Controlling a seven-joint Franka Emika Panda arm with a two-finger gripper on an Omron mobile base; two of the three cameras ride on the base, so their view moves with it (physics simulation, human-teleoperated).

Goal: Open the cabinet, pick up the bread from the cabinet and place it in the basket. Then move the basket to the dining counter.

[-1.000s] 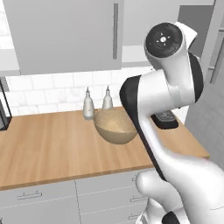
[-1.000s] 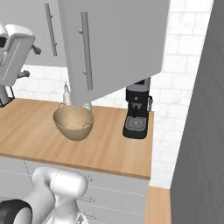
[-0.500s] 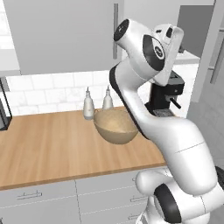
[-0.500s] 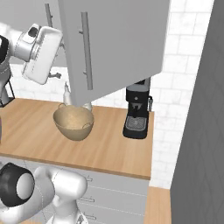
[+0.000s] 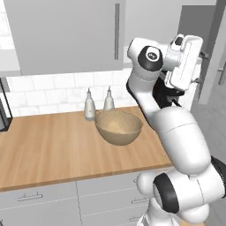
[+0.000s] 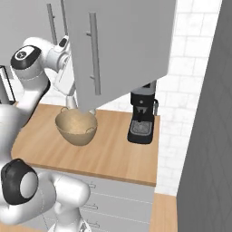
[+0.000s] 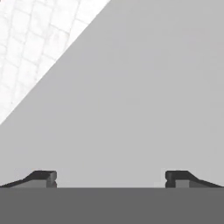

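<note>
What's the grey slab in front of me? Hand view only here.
Observer: Likely a panel of the cabinet. Its right door stands swung open; the left one is shut.
Operator: Where's the basket?
Observer: The basket sits on the wood counter under the cabinet, just in front of two white bottles.
Operator: Anything else near it?
Observer: A black coffee machine stands to its right, apart from it.

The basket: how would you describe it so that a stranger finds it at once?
Look at the wood countertop below the grey wall cabinet. The basket is the large round tan bowl beside two white bottles. It is wider than they are tall, and the coffee machine is black.
</note>
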